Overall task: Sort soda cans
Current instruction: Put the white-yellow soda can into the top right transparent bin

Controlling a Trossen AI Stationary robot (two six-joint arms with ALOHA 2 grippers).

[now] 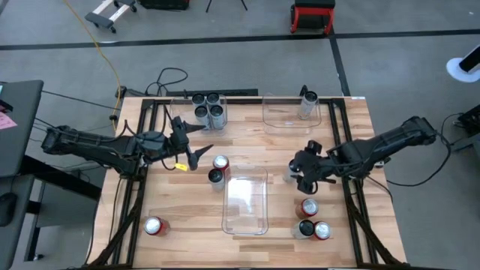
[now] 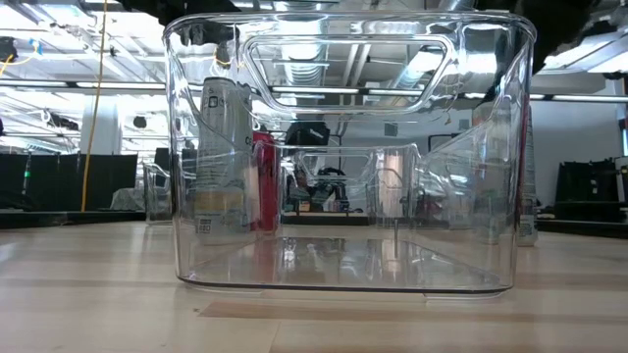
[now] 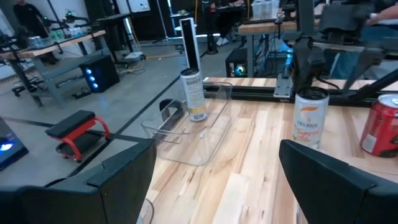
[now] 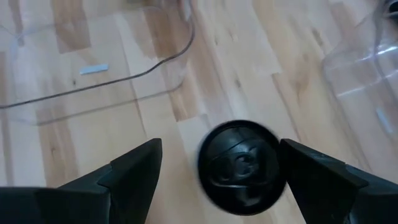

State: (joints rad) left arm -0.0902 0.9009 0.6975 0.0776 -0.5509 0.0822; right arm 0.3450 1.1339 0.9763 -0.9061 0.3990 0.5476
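My right gripper [image 1: 300,171] is open above a white can with a dark top [image 4: 244,167] that stands on the table. Its fingers are on either side of the can's top, and I see no touch. The same can shows in the left wrist view [image 3: 309,118]. My left gripper [image 1: 192,142] is open and empty above the table's left half, near a red can [image 1: 220,163] and a dark can [image 1: 215,177]. Several dark cans [image 1: 208,109] stand in the far-left clear bin. One silver can [image 1: 308,105] stands in the far-right bin [image 1: 274,116].
An empty clear bin [image 1: 246,217] stands at the middle near edge and fills the low view [image 2: 343,265]. A red can [image 1: 154,226] stands near left. Three cans [image 1: 311,221] stand near right, below my right gripper. Black frame rails run along both sides of the table.
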